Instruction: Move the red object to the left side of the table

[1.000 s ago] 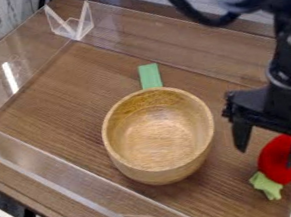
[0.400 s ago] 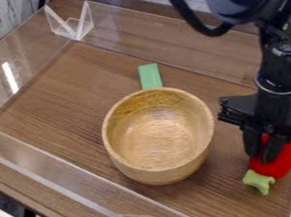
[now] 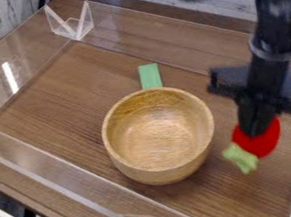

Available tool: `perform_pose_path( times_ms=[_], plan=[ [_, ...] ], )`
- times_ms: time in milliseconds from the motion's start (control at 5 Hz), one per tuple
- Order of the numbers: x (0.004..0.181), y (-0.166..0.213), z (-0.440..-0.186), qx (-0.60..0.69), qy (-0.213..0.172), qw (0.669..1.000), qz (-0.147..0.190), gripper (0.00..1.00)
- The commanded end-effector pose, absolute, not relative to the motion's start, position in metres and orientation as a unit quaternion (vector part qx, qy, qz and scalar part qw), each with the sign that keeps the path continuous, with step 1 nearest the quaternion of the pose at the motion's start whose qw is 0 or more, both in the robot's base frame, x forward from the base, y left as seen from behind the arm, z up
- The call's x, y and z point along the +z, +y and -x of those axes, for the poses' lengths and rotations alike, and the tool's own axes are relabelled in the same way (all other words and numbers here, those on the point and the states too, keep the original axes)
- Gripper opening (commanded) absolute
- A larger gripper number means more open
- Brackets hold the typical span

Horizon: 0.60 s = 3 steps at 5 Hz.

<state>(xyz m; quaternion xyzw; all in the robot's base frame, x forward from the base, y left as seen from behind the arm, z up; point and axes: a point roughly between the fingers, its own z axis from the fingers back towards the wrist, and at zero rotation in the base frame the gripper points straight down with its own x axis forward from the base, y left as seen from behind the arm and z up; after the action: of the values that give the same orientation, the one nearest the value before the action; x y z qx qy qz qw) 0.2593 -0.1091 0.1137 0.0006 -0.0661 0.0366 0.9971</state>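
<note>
The red object (image 3: 260, 139) is a small rounded red toy with a light-green stem end pointing down-left. It hangs above the table (image 3: 67, 101) at the right, just beside the wooden bowl. My gripper (image 3: 260, 126) points straight down and is shut on its top, and the black fingers hide the toy's upper part.
A wooden bowl (image 3: 159, 134) stands in the middle of the table, close to the left of the held toy. A flat green block (image 3: 149, 77) lies behind the bowl. Low clear acrylic walls (image 3: 34, 160) border the table, with a clear stand (image 3: 70, 22) at the back left.
The fingers closed on the red toy while it lay on the table at the right. The gripper has since risen and shifted slightly left, lifting the toy off the surface.
</note>
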Motion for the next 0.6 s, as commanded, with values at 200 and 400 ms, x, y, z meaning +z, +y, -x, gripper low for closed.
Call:
perform_pose_path(
  times_ms=[200,400],
  plan=[
    [0.136,-0.058,-0.261,0.137,-0.098,0.986,0.001,0.00],
    [0.139,-0.054,-0.255,0.154,-0.100,0.983,0.000,0.00]
  ],
)
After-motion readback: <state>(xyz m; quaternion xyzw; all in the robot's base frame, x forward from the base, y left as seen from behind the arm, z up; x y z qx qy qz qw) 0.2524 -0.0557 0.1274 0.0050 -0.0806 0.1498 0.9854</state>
